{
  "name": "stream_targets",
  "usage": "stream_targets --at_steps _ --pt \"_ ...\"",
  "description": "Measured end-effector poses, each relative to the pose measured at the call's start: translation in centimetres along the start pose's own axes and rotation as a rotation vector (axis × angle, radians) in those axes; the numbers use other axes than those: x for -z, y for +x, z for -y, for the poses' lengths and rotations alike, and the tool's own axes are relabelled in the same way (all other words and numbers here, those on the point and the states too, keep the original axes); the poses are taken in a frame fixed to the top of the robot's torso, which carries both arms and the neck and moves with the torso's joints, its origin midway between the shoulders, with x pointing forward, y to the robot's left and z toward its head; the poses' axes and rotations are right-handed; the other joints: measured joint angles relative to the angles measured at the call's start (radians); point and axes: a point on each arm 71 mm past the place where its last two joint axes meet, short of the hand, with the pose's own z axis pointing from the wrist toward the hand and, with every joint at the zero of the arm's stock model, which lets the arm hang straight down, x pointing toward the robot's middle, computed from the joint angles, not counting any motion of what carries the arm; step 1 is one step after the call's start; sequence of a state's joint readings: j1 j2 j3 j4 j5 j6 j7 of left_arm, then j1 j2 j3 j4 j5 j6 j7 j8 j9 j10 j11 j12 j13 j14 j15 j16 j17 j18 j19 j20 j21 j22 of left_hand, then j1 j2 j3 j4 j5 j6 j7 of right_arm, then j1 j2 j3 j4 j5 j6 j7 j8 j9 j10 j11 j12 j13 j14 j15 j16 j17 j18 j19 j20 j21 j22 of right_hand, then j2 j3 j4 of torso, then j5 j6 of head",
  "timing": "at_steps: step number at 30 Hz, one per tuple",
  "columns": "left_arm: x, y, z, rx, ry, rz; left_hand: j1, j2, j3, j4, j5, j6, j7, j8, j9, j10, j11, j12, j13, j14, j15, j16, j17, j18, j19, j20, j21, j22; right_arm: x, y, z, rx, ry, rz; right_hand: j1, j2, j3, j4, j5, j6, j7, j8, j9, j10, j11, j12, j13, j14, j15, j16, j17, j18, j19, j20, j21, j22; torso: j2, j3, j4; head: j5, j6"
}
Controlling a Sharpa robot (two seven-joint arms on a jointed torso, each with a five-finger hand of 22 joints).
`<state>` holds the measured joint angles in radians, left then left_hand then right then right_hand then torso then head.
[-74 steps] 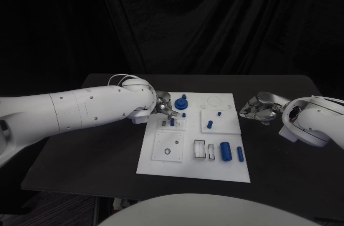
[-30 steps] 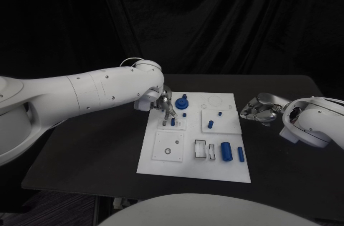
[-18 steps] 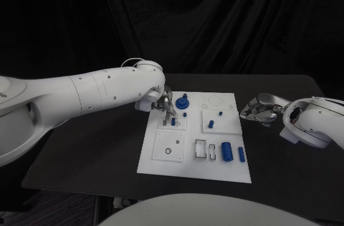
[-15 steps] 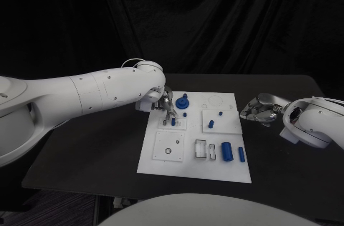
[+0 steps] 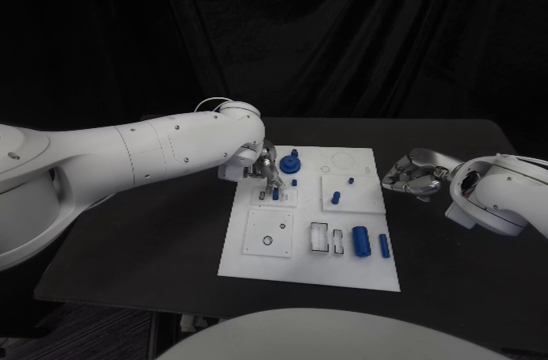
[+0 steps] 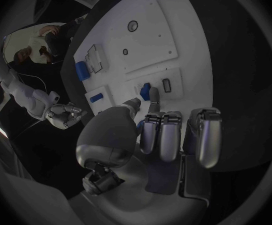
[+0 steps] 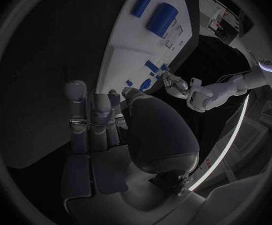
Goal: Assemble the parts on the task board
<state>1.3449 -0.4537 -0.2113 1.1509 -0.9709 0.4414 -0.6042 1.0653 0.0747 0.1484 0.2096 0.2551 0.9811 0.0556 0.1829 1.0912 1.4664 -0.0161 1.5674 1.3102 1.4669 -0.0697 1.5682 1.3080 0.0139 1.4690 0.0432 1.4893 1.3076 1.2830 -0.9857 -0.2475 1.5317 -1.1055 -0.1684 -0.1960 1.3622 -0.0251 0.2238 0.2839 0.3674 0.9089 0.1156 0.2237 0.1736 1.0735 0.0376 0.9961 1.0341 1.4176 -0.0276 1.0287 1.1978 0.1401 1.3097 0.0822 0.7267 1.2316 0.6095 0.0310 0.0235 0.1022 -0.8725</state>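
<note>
The left hand (image 5: 264,170) has swung in over the board's (image 5: 299,276) far-left corner, fingertips on a small blue peg (image 6: 145,91) standing there; grip unclear. The right hand (image 5: 411,174) stays curled, empty, beside the board.

A flat black rectangular table (image 5: 160,233) is seen spread across the middle of the head view, its matte top bare along the left side and the near edge, and a dark black cloth curtain (image 5: 343,51) is seen hung in folds behind its far edge; the same dark tabletop (image 6: 236,60) is caught in the left wrist view
</note>
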Motion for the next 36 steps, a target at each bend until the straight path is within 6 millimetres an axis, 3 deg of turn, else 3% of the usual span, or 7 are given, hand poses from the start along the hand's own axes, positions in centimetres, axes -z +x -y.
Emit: stream_targets --at_steps 7,16,25,31,36 --pt "-0.32 0.33 0.03 0.002 0.000 -0.007 0.000 0.000 0.006 0.000 0.006 0.000 0.000 -0.006 -0.005 0.000 0.000 0.000 0.000 0.000 0.000 0.000 0.000 0.000 0.000 0.000 -0.004 0.000 -0.08 0.02 -0.07 0.001 -0.001 -0.001 0.004 -0.004 0.000 0.000 0.000 0.000 0.000 0.000 0.000 -0.003 0.004 0.000 -0.001 -0.004 0.003 -0.004 -0.002 0.000 -0.004 -0.004 -0.005 -0.001 -0.001 0.0002 0.0000 0.001 0.000" --pt "-0.56 0.57 -0.07 0.005 -0.003 -0.013 0.001 -0.001 0.032 -0.026 0.029 0.011 -0.004 -0.020 -0.020 0.000 0.000 0.000 0.000 0.000 0.000 0.000 0.000 0.000 0.000 0.000 -0.004 0.000 -0.10 0.01 -0.04 0.001 0.000 -0.002 0.004 -0.004 0.000 0.000 0.000 0.000 0.000 0.000 0.000 -0.004 0.004 -0.004 -0.004 -0.004 0.003 -0.004 -0.004 0.000 -0.003 -0.003 -0.010 -0.004 -0.001 0.0003 -0.0006 0.002 0.000" --pt "-0.58 0.63 -0.11 0.007 -0.002 -0.015 0.009 -0.002 0.054 -0.043 0.068 0.015 -0.001 -0.031 -0.029 0.000 0.000 0.000 0.000 0.000 0.000 0.000 0.000 0.000 0.000 0.000 -0.004 0.000 -0.12 0.03 -0.05 0.002 0.000 -0.006 0.004 -0.004 0.000 0.000 0.000 0.000 0.000 0.000 -0.001 -0.011 0.003 -0.008 -0.009 -0.006 0.001 -0.010 -0.006 0.000 -0.004 -0.004 -0.022 -0.006 -0.001 0.0002 -0.0007 0.002 0.000" --pt "-0.50 0.87 0.17 0.004 0.006 -0.014 0.014 -0.006 0.088 -0.067 0.119 0.018 -0.004 -0.042 -0.034 0.000 0.000 0.000 0.000 0.000 0.000 0.000 0.000 0.000 0.000 0.000 -0.004 0.000 -0.13 0.04 -0.04 0.003 0.000 -0.008 0.007 -0.007 0.003 -0.003 0.004 0.000 0.000 0.000 -0.001 -0.011 0.003 -0.008 -0.009 -0.006 0.001 -0.010 -0.006 0.000 -0.007 0.000 -0.022 -0.006 0.000 0.0000 -0.0006 0.003 0.000" --pt "-0.49 0.90 0.24 0.007 0.008 -0.009 0.022 -0.014 0.135 -0.097 0.140 0.019 -0.003 -0.047 -0.034 0.000 0.000 0.000 0.000 0.000 0.000 0.000 0.000 0.000 0.000 0.000 -0.004 0.000 -0.17 0.07 -0.07 0.004 0.000 -0.011 0.008 -0.008 0.003 -0.003 0.004 0.000 0.000 0.000 -0.001 -0.011 0.003 -0.013 -0.011 -0.006 0.001 -0.010 -0.007 0.000 -0.007 0.000 -0.026 -0.008 0.000 0.0000 -0.0006 0.004 0.000"
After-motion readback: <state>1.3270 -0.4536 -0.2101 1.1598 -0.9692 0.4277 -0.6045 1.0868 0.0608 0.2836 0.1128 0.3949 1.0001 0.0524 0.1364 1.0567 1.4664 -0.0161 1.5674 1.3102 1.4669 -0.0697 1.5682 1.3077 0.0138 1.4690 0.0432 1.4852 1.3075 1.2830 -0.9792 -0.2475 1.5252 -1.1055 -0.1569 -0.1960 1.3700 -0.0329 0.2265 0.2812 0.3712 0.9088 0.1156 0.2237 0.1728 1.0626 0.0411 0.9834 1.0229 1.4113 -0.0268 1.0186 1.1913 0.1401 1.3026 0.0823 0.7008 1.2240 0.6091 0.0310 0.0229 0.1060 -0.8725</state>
